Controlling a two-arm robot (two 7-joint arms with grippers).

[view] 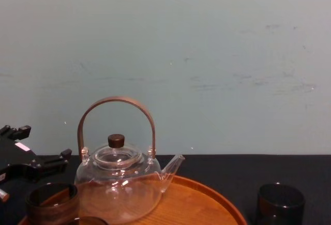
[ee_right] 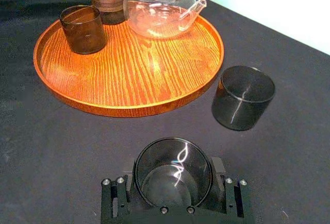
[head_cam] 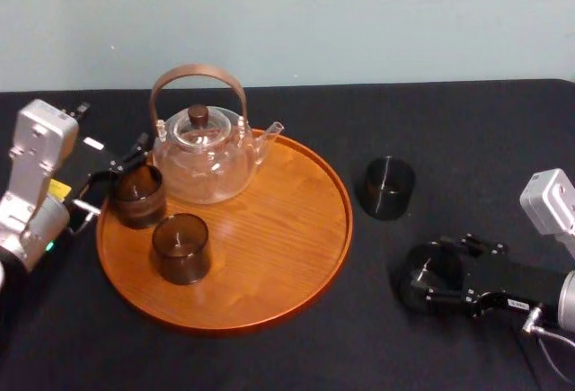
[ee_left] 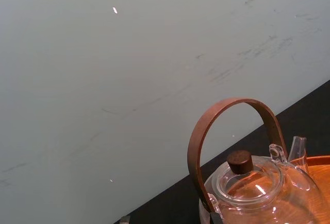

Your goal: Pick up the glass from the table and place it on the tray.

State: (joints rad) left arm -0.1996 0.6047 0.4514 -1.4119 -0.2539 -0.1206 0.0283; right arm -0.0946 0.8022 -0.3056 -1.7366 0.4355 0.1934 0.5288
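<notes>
A dark smoky glass (head_cam: pixel 429 270) (ee_right: pixel 172 170) stands upright on the black table (head_cam: pixel 269 355), to the right of the tray. My right gripper (head_cam: pixel 436 276) (ee_right: pixel 172 183) reaches in low from the right, one finger on each side of this glass and pressed against its wall. The round orange-brown tray (head_cam: pixel 269 229) (ee_right: pixel 134 69) (view: pixel 207 204) lies left of centre. My left gripper (head_cam: pixel 112 180) is at the tray's left rim, open, beside a brown glass (head_cam: pixel 137 195) that stands on the tray.
A clear teapot (head_cam: pixel 202 157) (ee_left: pixel 258 193) (ee_right: pixel 160 7) (view: pixel 119 183) with an arched brown handle fills the tray's back left. Another brown glass (head_cam: pixel 181 247) (ee_right: pixel 82 28) stands in front of it. One more dark glass (head_cam: pixel 388 187) (ee_right: pixel 242 98) (view: pixel 281 201) stands on the cloth between the tray and my right gripper.
</notes>
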